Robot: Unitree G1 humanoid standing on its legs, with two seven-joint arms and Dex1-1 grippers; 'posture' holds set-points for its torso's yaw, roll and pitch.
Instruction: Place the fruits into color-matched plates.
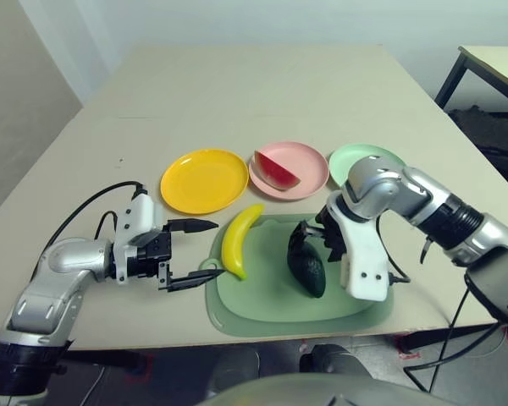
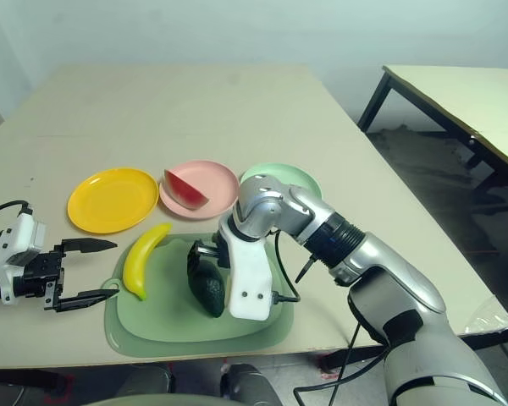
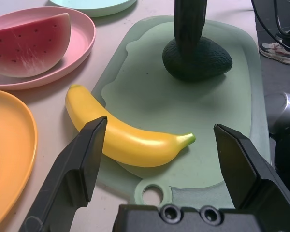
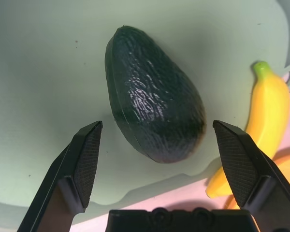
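The yellow banana [image 1: 240,241] lies on the left edge of the light green mat [image 1: 271,309]. My left gripper [image 1: 212,249] stands open just left of it, its fingers [image 3: 82,159] pointing at it without touching. The dark green avocado [image 4: 154,111] lies mid-mat. My right gripper [image 4: 157,123] hangs open right above it, fingers to either side of its far end. The watermelon wedge [image 1: 276,171] rests on the pink plate [image 1: 311,167]. The yellow plate [image 1: 203,180] and the mint green plate [image 1: 364,158] hold nothing.
The three plates stand in a row just behind the mat, yellow left, pink middle, mint right. The table's far half is bare. The mat reaches almost to the front edge. A second table [image 2: 457,93] stands off to the right.
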